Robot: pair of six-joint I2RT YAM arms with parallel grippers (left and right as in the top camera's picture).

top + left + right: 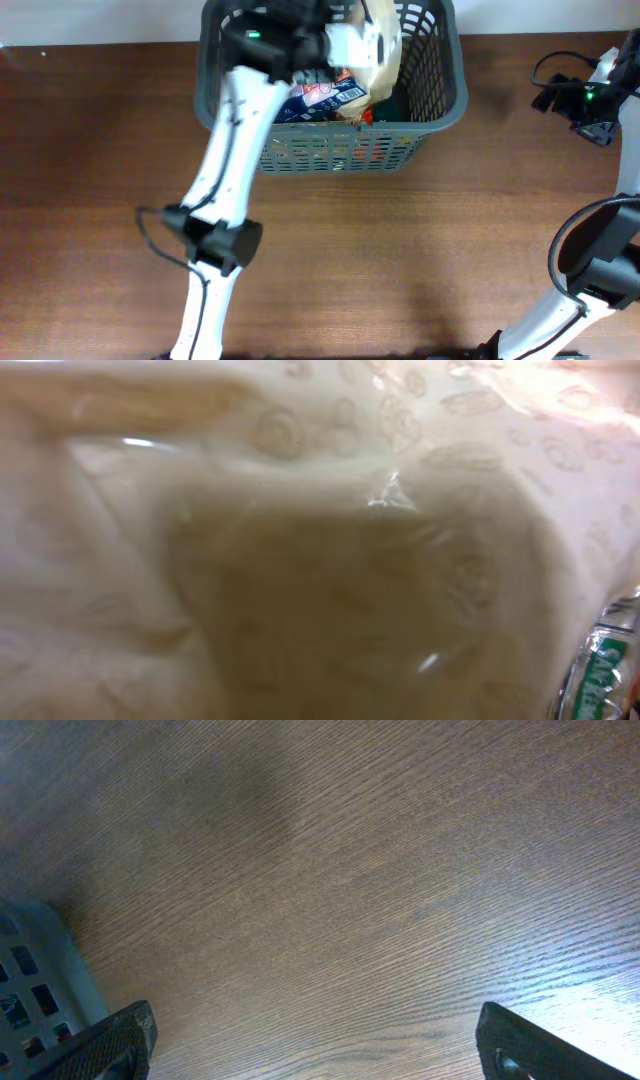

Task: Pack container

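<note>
at the far edge of the table (pixel 420 260), the left arm reaches out above the container (pixel 445 100), the dark slotted basket. the left gripper (pixel 348 42) is against a pale crinkly packet (pixel 385 50), and i cannot tell if it grips. that packet looks light, soft and slippery, so i'd pinch a sealed edge. the left wrist view shows only film close up, plus a green-printed packet (pixel 600 670), while overhead shows the whole layout. over right, the right gripper (pixel 315 1055) hangs spread wide above the wood.
</note>
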